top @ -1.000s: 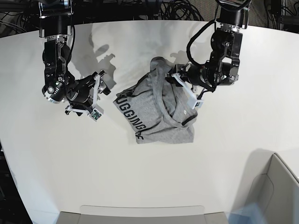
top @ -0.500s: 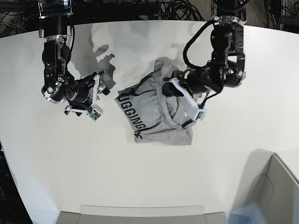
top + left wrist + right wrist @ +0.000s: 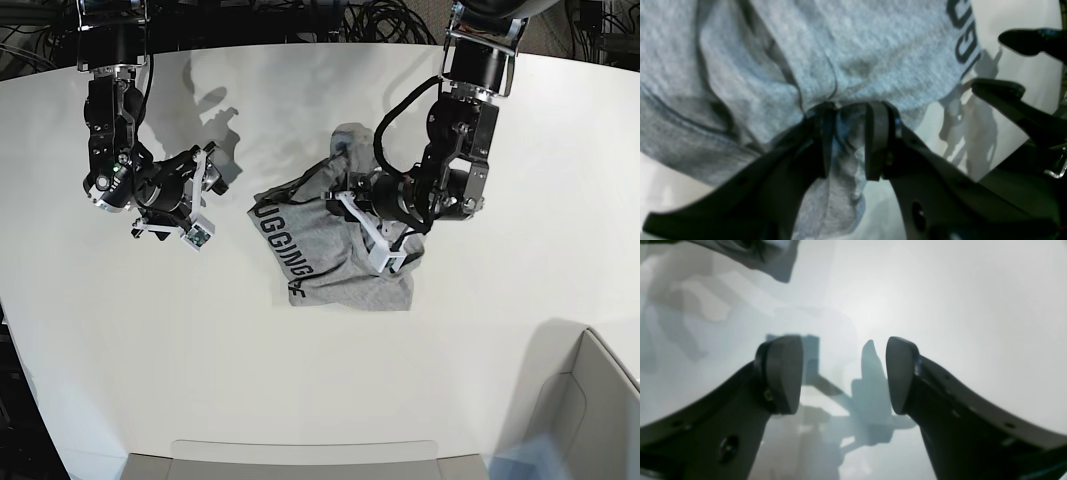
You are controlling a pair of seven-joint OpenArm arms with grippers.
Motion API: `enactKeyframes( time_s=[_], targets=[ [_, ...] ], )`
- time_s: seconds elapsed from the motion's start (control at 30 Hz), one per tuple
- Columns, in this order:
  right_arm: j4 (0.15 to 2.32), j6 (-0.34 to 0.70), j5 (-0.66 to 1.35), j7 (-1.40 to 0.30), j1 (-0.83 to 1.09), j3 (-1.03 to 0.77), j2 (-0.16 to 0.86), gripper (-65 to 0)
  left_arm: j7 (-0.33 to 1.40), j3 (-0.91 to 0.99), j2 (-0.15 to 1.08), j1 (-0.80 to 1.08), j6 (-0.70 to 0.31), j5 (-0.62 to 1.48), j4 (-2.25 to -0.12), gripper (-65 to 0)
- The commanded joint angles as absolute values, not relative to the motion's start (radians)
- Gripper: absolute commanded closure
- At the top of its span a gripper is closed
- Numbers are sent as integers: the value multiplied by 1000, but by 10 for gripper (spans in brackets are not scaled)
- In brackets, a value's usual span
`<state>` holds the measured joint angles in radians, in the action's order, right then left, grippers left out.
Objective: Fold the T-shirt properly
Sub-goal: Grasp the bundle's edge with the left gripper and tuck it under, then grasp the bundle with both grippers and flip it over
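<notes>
White tabletop [image 3: 300, 380] fills the base view, its far edge curved and backed by dark cables [image 3: 380, 20]. Near the middle of that table, slightly toward the far edge, lies the T-shirt [image 3: 320, 255], a light heather-grey heap bunched into loose folds, with black block capitals running along its near-left border. From the left wrist view the same grey cloth [image 3: 773, 66] covers most of the picture, creased and gathered, with part of the lettering at the upper right. The left gripper [image 3: 846, 140] hangs over the shirt's right half in the base view [image 3: 375, 235]; its 2 dark fingers [image 3: 875, 140] are part open above the cloth, with nothing held between them. The right gripper [image 3: 195, 205] hangs over bare table to the left of the shirt, well apart from it, throwing a shadow toward the far edge. Seen from its own wrist camera, the right gripper [image 3: 844, 373] has its 2 rounded pads [image 3: 783, 373] spread wide with only white table behind them. At the near-right corner stands a pale grey bin [image 3: 590, 410], partly out of frame.
</notes>
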<state>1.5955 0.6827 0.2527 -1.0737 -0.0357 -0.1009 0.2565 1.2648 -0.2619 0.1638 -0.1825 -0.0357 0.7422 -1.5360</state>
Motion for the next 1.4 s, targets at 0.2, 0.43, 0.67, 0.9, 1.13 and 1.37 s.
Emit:
enactKeyframes(
  time_s=[0.2,0.43,0.67,0.9,1.13,1.37],
  targets=[
    [1627,698,262,-1058,-137,4,262,-374,1368,-31,196,-151,-31,753,-1658,-160],
    [1569,698,260,-1058,-352,223,199,-194,1396,-128,170,-113,-33,753,-1837,-160],
    [1242,698,180,-947,-555,232,97,0,1396,-274,174,-101,-33,748,-1827,-78],
    [932,698,-87,-762,-624,231,-28,-21,1396,-354,174,-105,-33,746,-1710,-30],
    [869,698,-225,-716,-559,228,-54,-21,1383,-349,202,-148,-31,746,-1558,-29],
    [1082,698,-317,-854,-390,232,-47,-21,1339,-243,252,-182,-31,745,-1472,-29]
  ],
)
